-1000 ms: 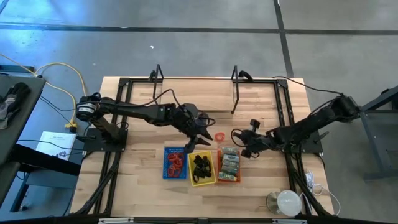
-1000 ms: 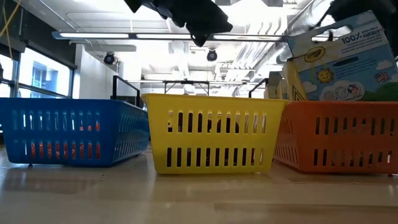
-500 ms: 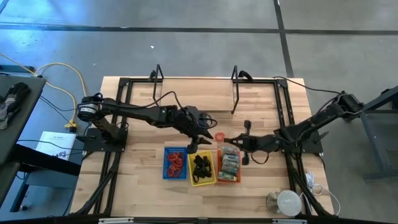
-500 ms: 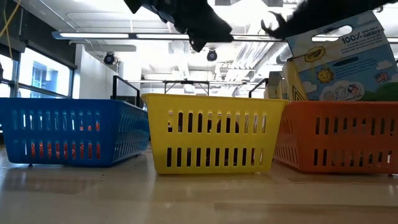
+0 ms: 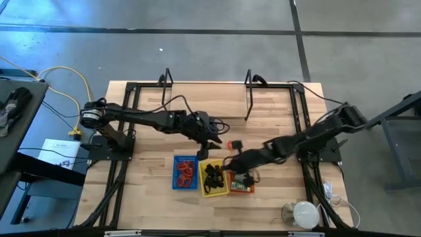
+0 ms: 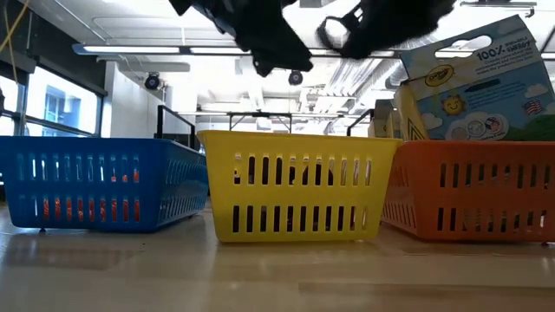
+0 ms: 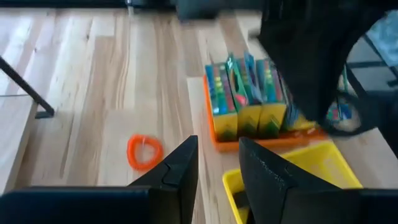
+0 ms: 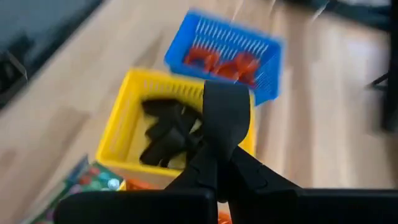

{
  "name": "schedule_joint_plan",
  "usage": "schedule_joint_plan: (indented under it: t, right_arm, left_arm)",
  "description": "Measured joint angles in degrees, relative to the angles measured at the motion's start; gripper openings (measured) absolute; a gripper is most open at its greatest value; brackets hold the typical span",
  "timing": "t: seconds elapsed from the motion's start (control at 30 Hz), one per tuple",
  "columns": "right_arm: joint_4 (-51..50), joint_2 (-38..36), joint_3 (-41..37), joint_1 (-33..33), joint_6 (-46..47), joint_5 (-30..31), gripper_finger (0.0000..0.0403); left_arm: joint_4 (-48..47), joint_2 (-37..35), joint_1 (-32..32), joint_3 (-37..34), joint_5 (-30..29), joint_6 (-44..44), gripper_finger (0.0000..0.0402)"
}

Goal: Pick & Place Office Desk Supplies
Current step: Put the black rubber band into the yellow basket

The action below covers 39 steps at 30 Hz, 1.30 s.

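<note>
Beside orange tray (image 5: 231, 191), red loop (image 5: 231, 144).

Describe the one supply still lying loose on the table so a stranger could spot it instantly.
Start at the row of three trays on the wooden table: blue tray, yellow tray, orange tray. Just beyond the orange tray, on bare wood, lies a small red band loop. It is the only supply lying loose on the table.
</note>
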Motion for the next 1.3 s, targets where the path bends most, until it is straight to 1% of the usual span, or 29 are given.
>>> schedule_joint_plan:
  t: [0.1, 0.2, 0.27, 0.4, 0.5, 0.57, 0.67, 0.8, 1.03, 1.1, 1.17, 1.3]
  right_arm:
    - [-4.5, 6.3, 4.5, -0.9, -0.6, -2.5, 0.0003]
    - [-7.8, 10.3, 8.6, -1.6, -0.5, -6.5, 0.0003]
    - [-8.3, 11.7, 10.8, -2.0, -0.6, -8.3, 0.0003]
    - [-7.9, 13.8, 13.5, -2.0, -1.1, -9.3, 0.0003]
    - [-6.8, 16.2, 14.8, -2.0, -1.0, -10.5, 0.0003]
    - [-6.4, 17.7, 16.3, -2.0, 0.2, -12.9, 0.0003]
    - [-6.5, 18.9, 18.2, -2.2, 1.9, -14.5, 0.0004]
    - [-5.9, 19.3, 18.6, -2.3, 3.6, -12.7, 0.0016]
    - [-5.6, 20.4, 18.6, -2.1, 11.6, -7.5, 0.0046]
    - [-5.7, 21.6, 18.4, -1.9, 13.7, -6.4, 0.0059]
    - [-3.5, 23.0, 18.5, -1.8, 15.2, -5.7, 0.0076]
    - [-0.4, 24.4, 18.4, -1.0, 18.5, -2.5, 0.0118]
  left_arm:
    - [-4.3, -1.6, 0.1, 0.0, 0.0, 1.1, 0.0111]
    - [-7.2, -3.9, 0.3, 0.0, 0.0, 1.1, 0.0111]
    - [-9.3, -5.1, 0.3, 0.0, 0.1, 1.3, 0.0111]
    - [-12.2, -6.9, 0.3, 0.0, 0.0, 0.5, 0.0111]
    - [-16.3, -8.3, 0.9, 0.0, -2.9, -3.3, 0.0111]
    - [-17.0, -9.5, 1.0, -0.7, -5.0, -4.9, 0.0111]
    - [-17.1, -11.7, 0.7, -2.0, -5.7, -6.5, 0.0111]
    - [-17.8, -13.8, -1.6, -2.7, -5.5, -7.7, 0.0111]
    - [-20.2, -15.8, -4.8, -2.7, -6.2, -7.7, 0.0111]
    - [-20.2, -15.8, -5.1, -2.7, -6.2, -7.2, 0.0111]
    - [-21.1, -15.8, -5.1, -2.7, -6.2, -6.6, 0.0111]
    - [-24.8, -15.8, -5.1, -2.7, -6.2, -6.4, 0.0111]
